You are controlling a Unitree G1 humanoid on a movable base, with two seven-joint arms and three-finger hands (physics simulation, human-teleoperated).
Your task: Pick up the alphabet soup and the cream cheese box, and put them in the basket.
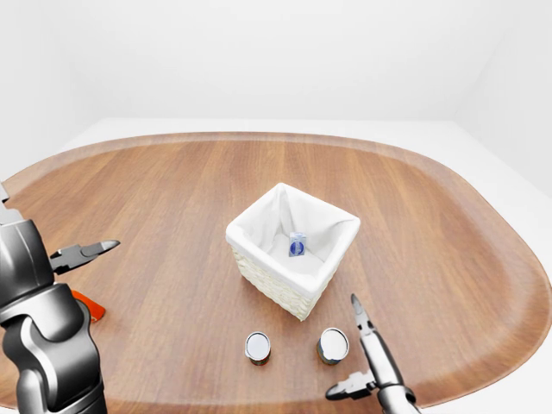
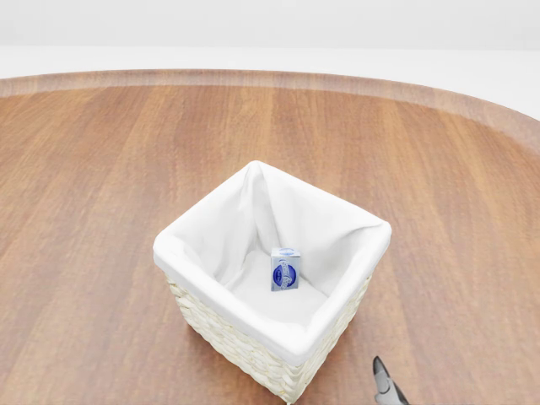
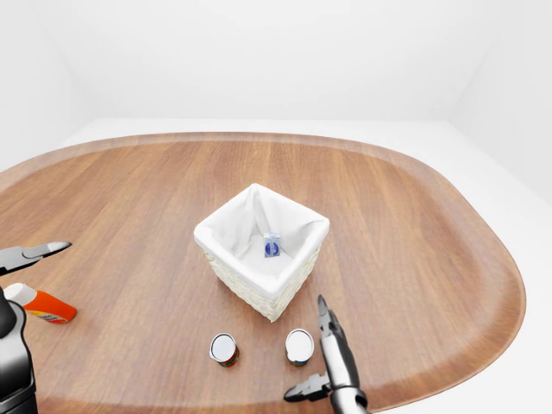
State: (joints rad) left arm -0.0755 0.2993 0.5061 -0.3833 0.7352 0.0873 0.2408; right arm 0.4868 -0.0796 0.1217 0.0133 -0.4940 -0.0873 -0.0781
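Right hand [image 3: 321, 362] fingers spread, empty, beside two cans [image 3: 223, 349]. Left hand [image 1: 82, 254] seemingly unclenched. Cream cheese box [image 2: 285, 269] standing inside basket [image 2: 211, 325].

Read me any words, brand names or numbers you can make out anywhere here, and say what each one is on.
No text is legible.
Cream cheese box in the basket: a blue oval logo, too small to read.
Two cans: only the plain lids show, label blurred.
Orange-and-white bottle: no readable print.

Wicker basket [image 2: 221, 331], cloth-lined; wood-grain table [image 2: 101, 169], satin.
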